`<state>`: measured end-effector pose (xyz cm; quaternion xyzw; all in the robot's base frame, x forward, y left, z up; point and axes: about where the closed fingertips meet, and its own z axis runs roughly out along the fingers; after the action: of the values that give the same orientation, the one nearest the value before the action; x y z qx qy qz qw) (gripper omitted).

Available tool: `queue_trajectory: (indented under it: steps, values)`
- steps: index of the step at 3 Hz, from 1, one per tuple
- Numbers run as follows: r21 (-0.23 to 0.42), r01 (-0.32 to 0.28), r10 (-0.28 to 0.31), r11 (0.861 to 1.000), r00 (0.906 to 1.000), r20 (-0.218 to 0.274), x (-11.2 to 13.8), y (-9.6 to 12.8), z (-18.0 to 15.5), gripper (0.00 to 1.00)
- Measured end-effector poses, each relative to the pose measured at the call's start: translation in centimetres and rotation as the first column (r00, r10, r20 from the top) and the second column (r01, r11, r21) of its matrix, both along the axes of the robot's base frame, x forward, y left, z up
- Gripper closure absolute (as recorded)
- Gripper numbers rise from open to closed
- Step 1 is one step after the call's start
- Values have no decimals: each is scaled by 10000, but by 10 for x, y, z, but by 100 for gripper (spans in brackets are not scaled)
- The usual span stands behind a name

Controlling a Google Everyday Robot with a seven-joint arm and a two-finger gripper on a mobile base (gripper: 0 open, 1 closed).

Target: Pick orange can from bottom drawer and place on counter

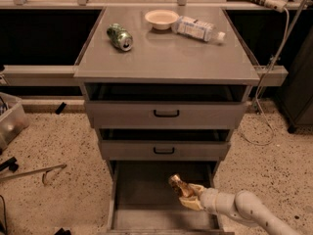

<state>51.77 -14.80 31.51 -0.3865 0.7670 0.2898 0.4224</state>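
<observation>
Over btm drawer (139,199), claw (186,195) grips mottled orange-gold can (177,183), prob. tilted.

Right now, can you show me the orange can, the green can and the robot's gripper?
orange can (177,183): camera view, its shiny side, over the bottom drawer (142,199).
green can (120,36): camera view, its side, lying on the counter (166,55).
gripper (189,197): camera view, between its fingertips, holding the orange can.

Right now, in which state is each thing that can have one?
orange can, tilted, gripped, over the bottom drawer
gripper, shut on the orange can
bottom drawer, open
top drawer, slightly open
middle drawer, slightly open
green can, lying on its side on the counter
bottle, lying on its side, capped
bowl, upright
</observation>
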Motion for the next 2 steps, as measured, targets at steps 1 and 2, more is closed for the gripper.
queue_trajectory:
  steps: [1,2]
  values:
    - [-203,-165,177,9997,9981,594,1,4,35,100]
    - [40,-687,682,9976,9944,813,-3,15,114,100]
